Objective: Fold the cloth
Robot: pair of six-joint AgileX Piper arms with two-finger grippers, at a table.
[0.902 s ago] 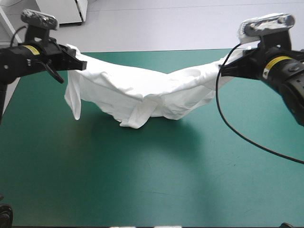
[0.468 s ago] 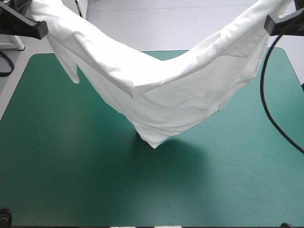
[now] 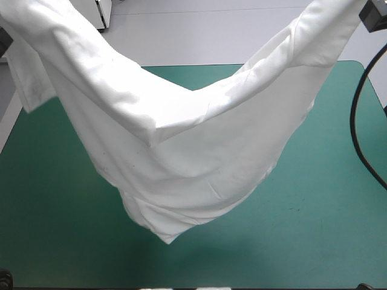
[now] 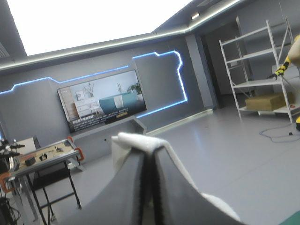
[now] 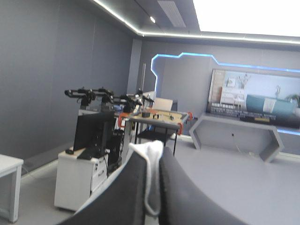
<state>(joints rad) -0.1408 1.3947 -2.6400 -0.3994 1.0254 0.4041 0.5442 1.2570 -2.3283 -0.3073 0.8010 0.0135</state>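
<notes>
The left gripper (image 4: 151, 154) is all but closed: its black fingers (image 4: 126, 197) meet in a narrow arch with a fold of the white shirt (image 4: 136, 140) pinched at the tips. The right gripper (image 5: 152, 161) is clamped the same way, and a strip of shirt (image 5: 150, 152) stands up between its fingers (image 5: 183, 197) and runs down the slit. Both wrist cameras look level, so both arms are raised high.

From above, only a dark corner of the right gripper (image 3: 375, 12) shows at the top right. The shirt (image 3: 181, 151) hangs between the two top corners as a broad sling, sagging to a point over the teal-green cover (image 3: 314, 199) near its near edge, left of middle. A sleeve (image 3: 27, 78) dangles at the left.
</notes>
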